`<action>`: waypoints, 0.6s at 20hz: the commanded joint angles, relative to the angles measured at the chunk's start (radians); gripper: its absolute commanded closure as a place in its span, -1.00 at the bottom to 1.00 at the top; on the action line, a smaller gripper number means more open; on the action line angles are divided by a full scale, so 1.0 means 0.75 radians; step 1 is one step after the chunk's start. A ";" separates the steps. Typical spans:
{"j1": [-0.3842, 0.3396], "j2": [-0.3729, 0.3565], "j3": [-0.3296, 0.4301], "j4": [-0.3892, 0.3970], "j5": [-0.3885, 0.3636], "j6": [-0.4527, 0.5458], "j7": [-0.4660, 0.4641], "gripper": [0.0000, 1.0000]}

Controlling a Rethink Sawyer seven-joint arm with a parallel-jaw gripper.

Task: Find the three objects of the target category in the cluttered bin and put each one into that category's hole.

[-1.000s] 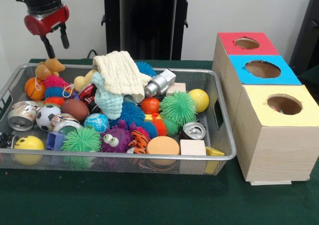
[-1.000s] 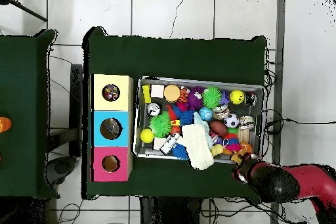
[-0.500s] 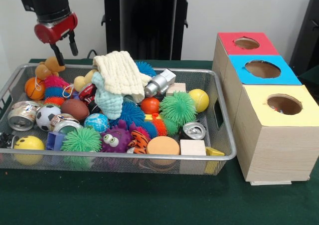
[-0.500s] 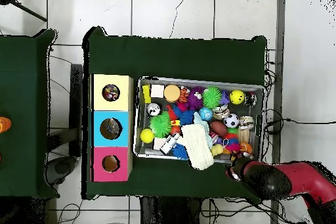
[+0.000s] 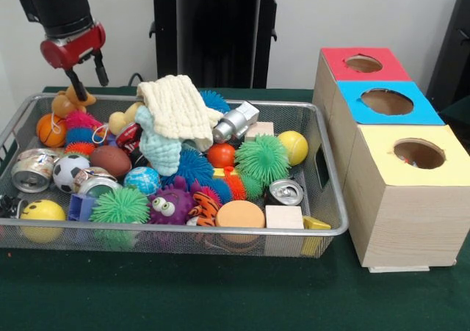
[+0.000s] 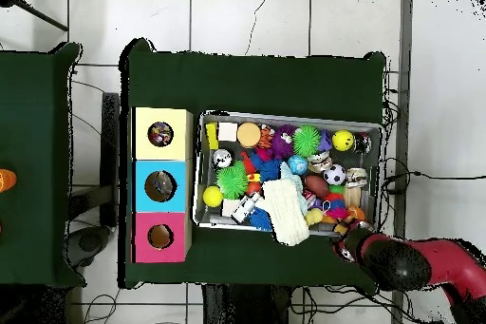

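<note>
A wire mesh bin [image 5: 220, 230] holds a heap of toys: balls such as a yellow ball [image 5: 294, 146] and a soccer ball [image 5: 68, 171], spiky balls [image 5: 262, 158], crushed cans [image 5: 285, 192], wooden blocks [image 5: 284, 216], plush animals and a cream cloth [image 5: 176, 109]. Beside it stand three boxes with round holes, topped red [image 5: 363, 63], blue [image 5: 387, 101] and yellow [image 5: 418, 153]. My gripper [image 5: 87, 74] hangs open and empty above the bin's far left corner, just over an orange plush toy [image 5: 73, 100]. In the overhead view the gripper [image 6: 346, 241] sits at the bin's [image 6: 289, 116] lower right corner.
The black pedestal [image 5: 217, 34] rises behind the bin. Green cloth covers the table [image 5: 220, 294]. The boxes stand close to the bin's right wall. In the overhead view a second green table [image 6: 33, 168] lies at the left.
The gripper swung a little to the right over the bin's corner, then came back left and slightly lower. It stays open. Nothing in the bin has moved.
</note>
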 commanded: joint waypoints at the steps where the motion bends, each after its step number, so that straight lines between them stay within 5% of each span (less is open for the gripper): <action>1: -0.001 0.063 -0.037 -0.192 -0.061 0.069 -0.439 -1.00; 12: -0.005 0.088 -0.047 -0.195 -0.088 0.050 -0.445 -1.00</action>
